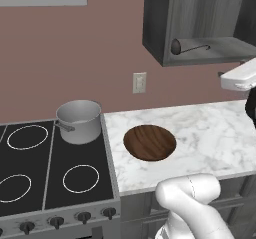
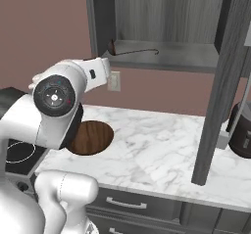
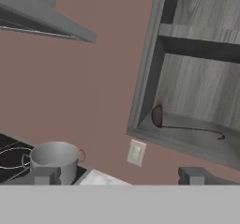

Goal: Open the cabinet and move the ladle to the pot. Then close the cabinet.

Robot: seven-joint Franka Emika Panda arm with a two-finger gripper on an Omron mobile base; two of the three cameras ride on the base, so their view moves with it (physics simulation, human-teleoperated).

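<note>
The cabinet (image 1: 210, 13) hangs on the wall with its door (image 2: 228, 81) swung wide open. On its lower shelf lies the ladle (image 1: 176, 46), dark brown bowl at the left end, thin handle running right; the ladle (image 3: 157, 116) also appears in the hand view and the ladle (image 2: 132, 52) in the right base view. The silver pot (image 1: 79, 120) stands on the stove's back right burner, left of the counter; the pot (image 3: 55, 158) sits low left in the hand view. My gripper (image 3: 121, 176) is open, holding nothing, in the air well short of the shelf.
A round brown wooden disc (image 1: 150, 142) lies on the marble counter (image 1: 210, 133) next to the stove (image 1: 50, 168). A wall outlet (image 1: 139, 82) sits below the cabinet. A dark appliance (image 2: 242, 130) stands behind the open door. Grey drawers (image 2: 127, 203) run under the counter.
</note>
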